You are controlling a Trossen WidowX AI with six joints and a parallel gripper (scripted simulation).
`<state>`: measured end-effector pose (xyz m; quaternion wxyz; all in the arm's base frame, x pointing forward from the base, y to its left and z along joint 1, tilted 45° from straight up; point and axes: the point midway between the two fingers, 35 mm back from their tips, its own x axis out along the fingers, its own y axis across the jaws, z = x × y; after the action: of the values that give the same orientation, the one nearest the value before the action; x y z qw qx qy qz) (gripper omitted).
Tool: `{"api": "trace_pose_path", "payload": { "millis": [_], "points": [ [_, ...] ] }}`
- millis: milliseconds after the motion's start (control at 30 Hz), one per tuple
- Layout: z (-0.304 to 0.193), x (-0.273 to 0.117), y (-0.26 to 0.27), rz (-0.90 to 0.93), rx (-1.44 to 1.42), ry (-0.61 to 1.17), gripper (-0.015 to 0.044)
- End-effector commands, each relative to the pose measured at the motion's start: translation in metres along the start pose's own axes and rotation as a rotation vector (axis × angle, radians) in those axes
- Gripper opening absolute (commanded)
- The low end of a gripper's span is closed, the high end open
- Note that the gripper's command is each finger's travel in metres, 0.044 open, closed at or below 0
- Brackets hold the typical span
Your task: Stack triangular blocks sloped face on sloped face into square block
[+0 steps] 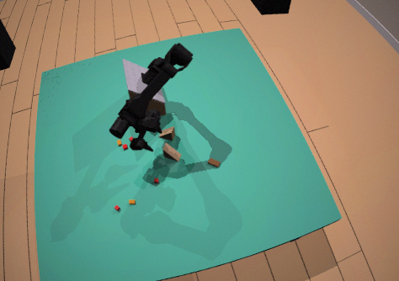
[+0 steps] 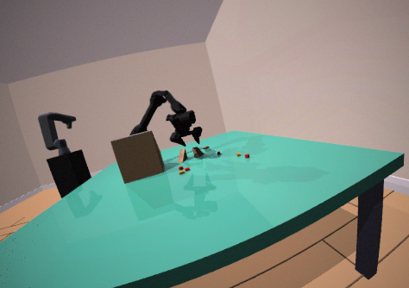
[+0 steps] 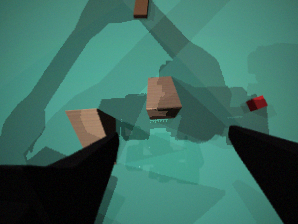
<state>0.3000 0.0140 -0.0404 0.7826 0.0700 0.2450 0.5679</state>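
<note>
Two tan triangular blocks lie apart on the green table (image 1: 261, 150) (image 2: 280, 179). One block (image 1: 167, 134) (image 2: 182, 155) (image 3: 85, 125) is nearer the box. The other block (image 1: 172, 151) (image 2: 198, 152) (image 3: 162, 97) lies just beyond it. My gripper (image 1: 142, 145) (image 2: 190, 140) (image 3: 172, 134) is open and empty. It hovers above the table just beside the two blocks. In the wrist view one block lies ahead between the fingers and the other sits by the left finger.
A large brown box (image 1: 135, 76) (image 2: 137, 156) stands at the arm's base. A small flat brown block (image 1: 214, 162) (image 3: 141, 7) lies farther out. Small red and orange cubes (image 1: 125, 146) (image 1: 156, 180) (image 1: 132, 201) (image 3: 256, 103) are scattered around. A second arm on a black pedestal (image 2: 65, 166) stands beside the table.
</note>
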Motion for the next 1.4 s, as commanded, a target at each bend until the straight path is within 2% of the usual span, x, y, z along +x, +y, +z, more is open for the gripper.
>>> {"api": "trace_pose_path", "payload": {
  "millis": [0,1367],
  "points": [
    [-0.002,0.007,0.001,0.003,0.013,0.002,0.0440],
    [-0.007,0.068,-0.005,-0.012,0.012,0.013,0.0440]
  ]
}}
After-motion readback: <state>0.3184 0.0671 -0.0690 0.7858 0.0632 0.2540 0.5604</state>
